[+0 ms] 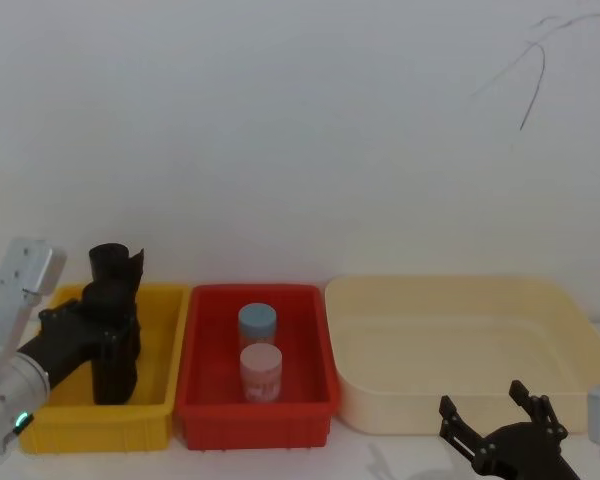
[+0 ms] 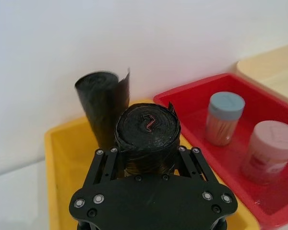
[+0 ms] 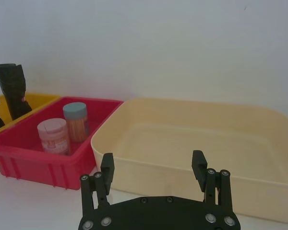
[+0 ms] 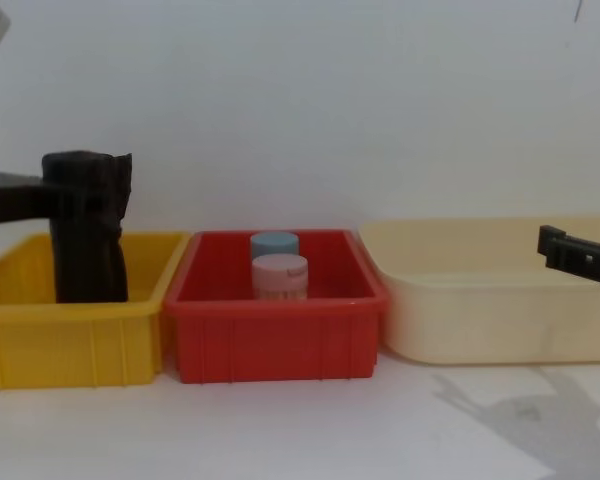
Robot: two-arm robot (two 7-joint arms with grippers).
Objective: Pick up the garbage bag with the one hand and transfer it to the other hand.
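Observation:
The garbage bag [image 2: 148, 132], a stout black roll, stands upright in the yellow bin [image 1: 165, 345] at the left. My left gripper [image 2: 148, 160] is shut on it, one finger [image 2: 107, 160] pressed to each side. In the head view the left gripper [image 1: 112, 320] grips the roll's middle, and the bag's lower part [image 1: 115, 375] shows below it. A slimmer black roll [image 2: 102, 103] with a loose flap stands just behind it. My right gripper [image 1: 490, 408] hovers open and empty at the front right, before the cream tray. The right wrist view has this gripper [image 3: 152, 164] in the foreground.
A red bin [image 1: 320, 345] in the middle holds a blue-lidded jar [image 1: 257, 325] and a pink-lidded jar [image 1: 261, 370]. A large cream tray [image 1: 570, 310] sits at the right. A white wall stands close behind the bins. Bare white table lies in front.

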